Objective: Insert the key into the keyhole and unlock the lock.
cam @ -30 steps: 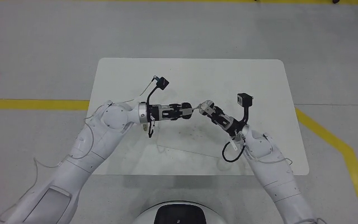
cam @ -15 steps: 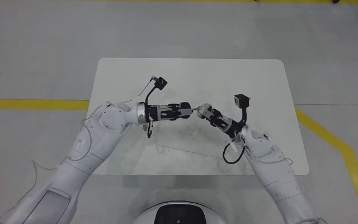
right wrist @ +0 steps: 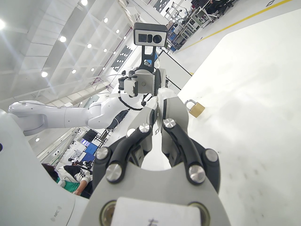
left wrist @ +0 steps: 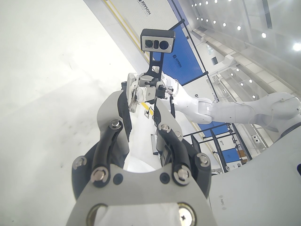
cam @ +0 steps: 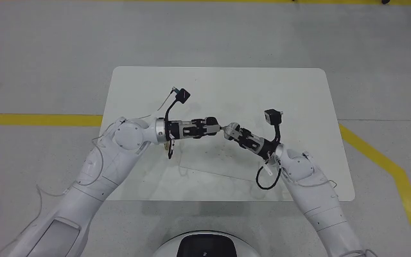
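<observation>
A: Item one, lock point(right wrist: 196, 109). Condition?

B: Small brass body, steel shackle. It lies flat on the table point(cam: 289, 96), held by nothing. Judged dense for its size, rigid and smooth-sided. Likely to skate on the bare top if a key pushes at it unbraced.

A: Recommended hold?

B: Across the two broad faces of the body, with the keyhole end left free. Avoid the shackle, which is round and would swivel in the pads.

A: Item two, key.

B: Not made out. Judged thin, stiff and light. Best held by the bow, blade out and square, since a slanted pinch would let it twist on turning.

A: Tools?

B: Right gripper point(right wrist: 159, 105): fingers pressed almost together. Whether anything thin sits between them, I cannot tell. Left gripper point(left wrist: 140, 97): fingers spread, with a gap between the pads and nothing seen in it.

A: Positions, from above?

B: Left gripper enters from 9 o'clock, right gripper from 4 o'clock. Their tips nearly meet over the table's middle, held clear of the surface.

A: Lock relative to the tools?

B: On the table near the left gripper's wrist, apart from it and touching neither gripper. Bearing by the clock: cannot tell.
</observation>
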### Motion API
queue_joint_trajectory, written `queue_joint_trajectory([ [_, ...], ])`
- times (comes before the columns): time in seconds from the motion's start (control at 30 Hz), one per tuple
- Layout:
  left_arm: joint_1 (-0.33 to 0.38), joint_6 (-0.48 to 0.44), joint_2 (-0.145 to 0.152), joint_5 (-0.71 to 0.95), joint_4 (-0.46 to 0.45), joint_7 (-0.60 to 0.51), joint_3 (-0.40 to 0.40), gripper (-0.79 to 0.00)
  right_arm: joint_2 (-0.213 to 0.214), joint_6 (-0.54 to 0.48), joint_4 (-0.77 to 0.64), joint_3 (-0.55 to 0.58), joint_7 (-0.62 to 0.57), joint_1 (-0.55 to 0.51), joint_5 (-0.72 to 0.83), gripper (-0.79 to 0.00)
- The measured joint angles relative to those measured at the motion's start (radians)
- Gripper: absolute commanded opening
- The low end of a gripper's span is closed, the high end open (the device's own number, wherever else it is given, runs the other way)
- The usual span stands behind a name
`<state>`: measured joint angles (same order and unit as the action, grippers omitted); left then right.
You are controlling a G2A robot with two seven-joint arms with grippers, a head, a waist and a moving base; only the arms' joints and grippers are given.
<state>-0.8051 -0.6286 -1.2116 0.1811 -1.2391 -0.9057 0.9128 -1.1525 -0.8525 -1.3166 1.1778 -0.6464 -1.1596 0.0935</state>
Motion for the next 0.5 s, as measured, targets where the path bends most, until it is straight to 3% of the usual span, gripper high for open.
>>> queue_joint_trajectory([
  [0.13,-0.001,0.002,-0.001,-0.009,-0.003,0.002,-0.003,-0.573,0.002,0.0,0.0,-0.003,-0.014,0.001,0.01,-0.785],
  [0.33,-0.001,0.0,-0.002,-0.016,-0.004,0.004,-0.002,-0.785,0.004,0.005,0.0,-0.007,-0.026,0.003,0.022,-0.785],
  [0.5,-0.002,0.004,-0.003,-0.029,-0.004,0.008,-0.005,-0.785,0.006,0.009,0.0,-0.009,-0.033,0.005,0.03,-0.785],
])
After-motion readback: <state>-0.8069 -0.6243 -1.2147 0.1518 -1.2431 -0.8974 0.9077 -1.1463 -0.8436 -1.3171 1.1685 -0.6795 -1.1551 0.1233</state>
